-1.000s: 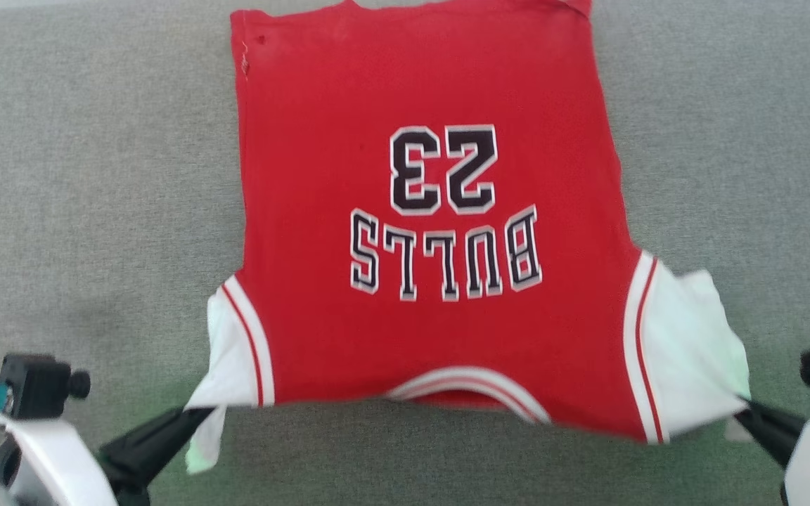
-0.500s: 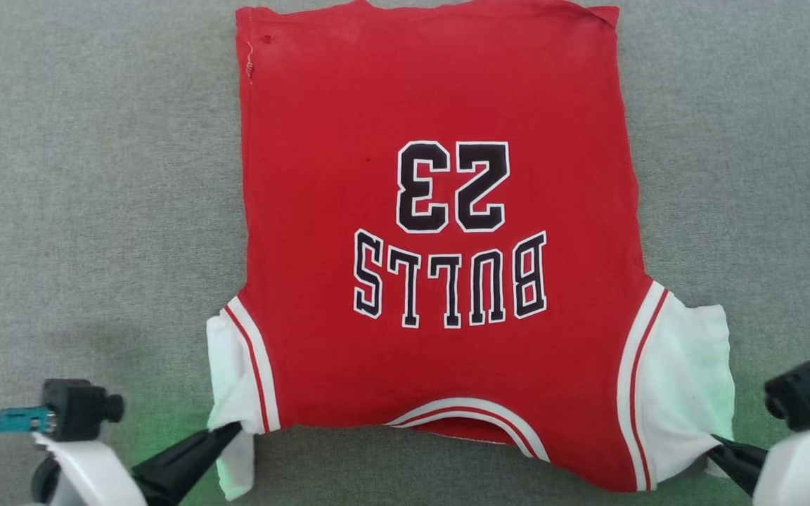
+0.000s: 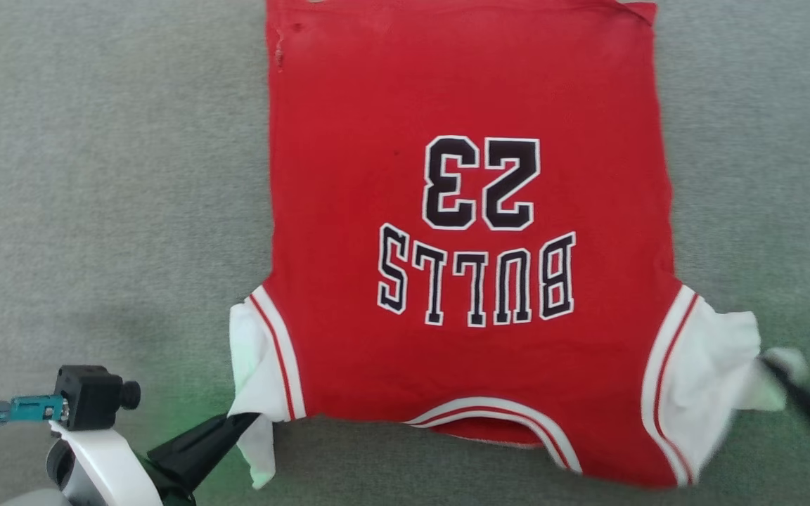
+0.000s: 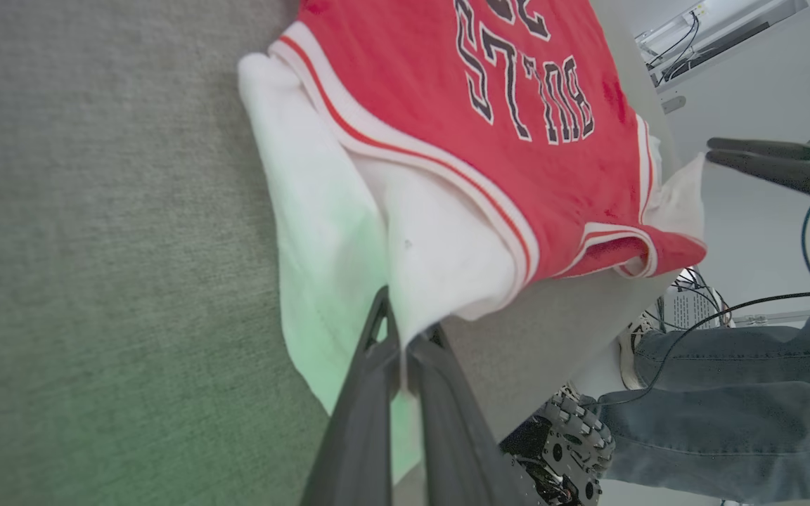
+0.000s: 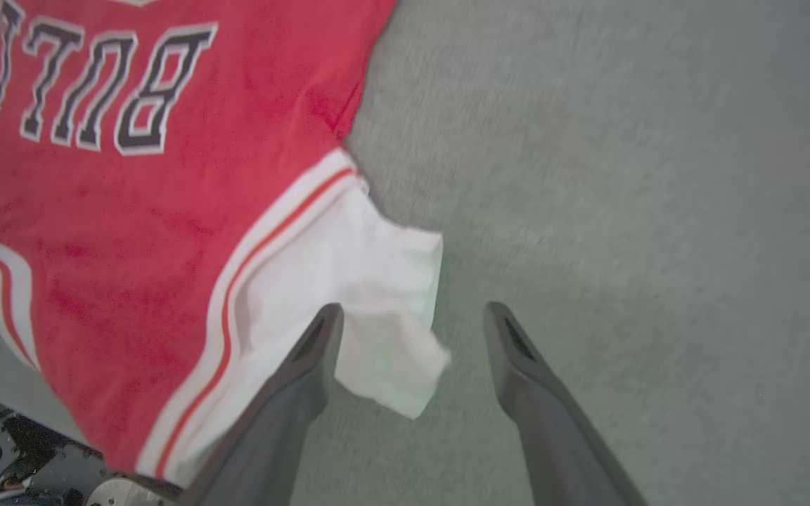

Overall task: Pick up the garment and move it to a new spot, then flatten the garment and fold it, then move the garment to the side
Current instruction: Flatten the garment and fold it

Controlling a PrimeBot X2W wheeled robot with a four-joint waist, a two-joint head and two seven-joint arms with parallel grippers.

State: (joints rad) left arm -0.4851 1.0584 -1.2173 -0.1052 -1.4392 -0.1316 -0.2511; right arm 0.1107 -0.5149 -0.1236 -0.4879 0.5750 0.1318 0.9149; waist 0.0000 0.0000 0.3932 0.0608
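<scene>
**Desk:** Where's the shirt sitting?

**Me:** The Bulls jersey (image 3: 461, 211) lies spread on the grey cloth tabletop (image 3: 95, 176). Its lettering faces up, the neckline is towards me at the near edge and the hem is on the far side.

**Desk:** And your hands?

**Me:** My left gripper (image 4: 401, 337) is pinched tight on the corner of the left sleeve (image 3: 254, 351), with white cloth between its fingers. My right gripper (image 5: 412, 309) has its fingers apart. The right sleeve (image 5: 377, 281) lies loose, its tip between them and not pinched. I can't tell whether one finger brushes it.

**Desk:** Why the sleeves?

**Me:** I judge that the two outer corners let me draw the body taut. The trunk looks smooth, but both sleeves are rumpled.

**Desk:** Next?

**Me:** Probably open the left and smooth the sleeves before folding. The neckline sits at the edge, so a tug my way could drag it off
</scene>
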